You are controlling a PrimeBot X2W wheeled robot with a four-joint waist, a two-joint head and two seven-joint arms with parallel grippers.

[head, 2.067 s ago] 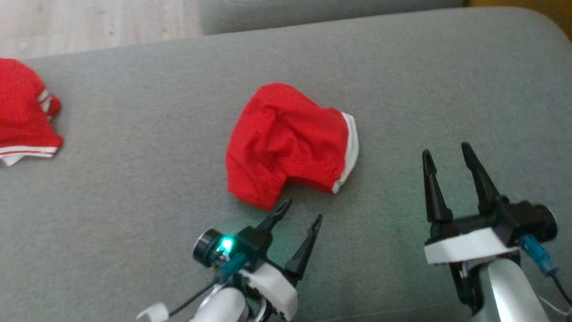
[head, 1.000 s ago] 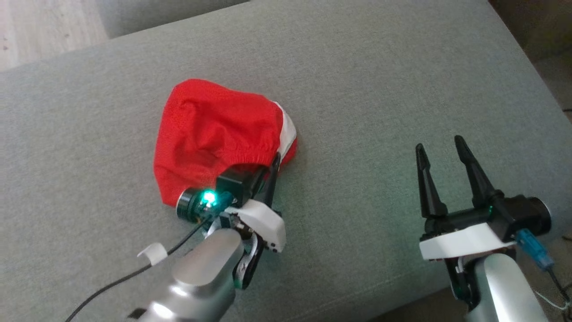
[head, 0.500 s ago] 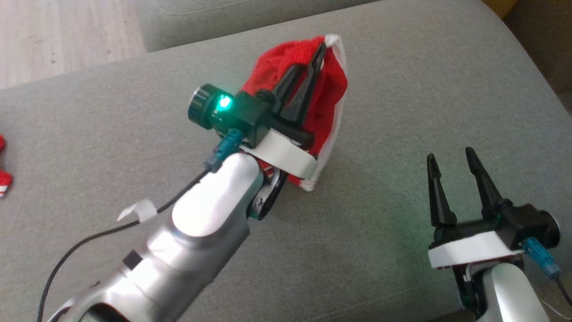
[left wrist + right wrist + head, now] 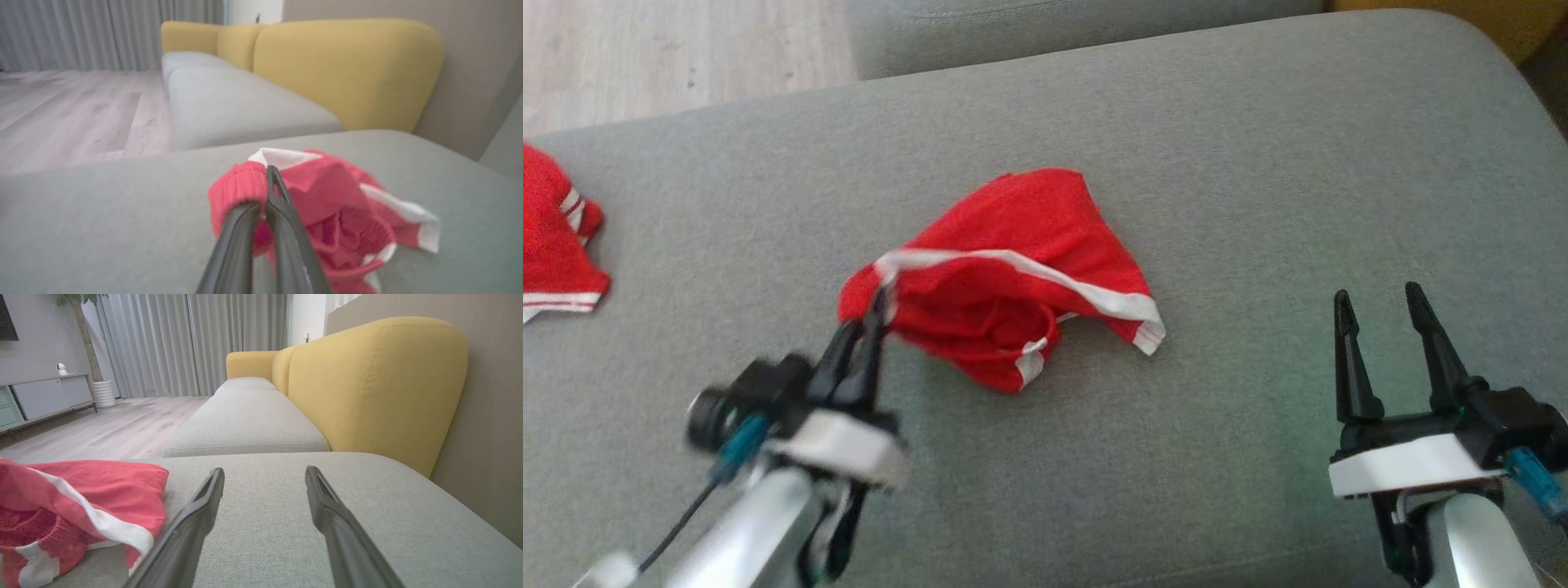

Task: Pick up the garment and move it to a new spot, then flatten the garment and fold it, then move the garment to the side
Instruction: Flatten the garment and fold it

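Pinching the crumpled red garment (image 4: 1021,237) with white stripes, left claw (image 4: 877,297) clenched; right claw (image 4: 1377,294) spread, empty.

garment (image 4: 1013,245) on cushion (image 4: 1258,147), left claw (image 4: 878,296) at its left edge, right claw (image 4: 1377,291) well right

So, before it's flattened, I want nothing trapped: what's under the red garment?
The red garment lies crumpled on the grey cushion, one edge pinched in the left gripper. Anything beneath its folds is covered.
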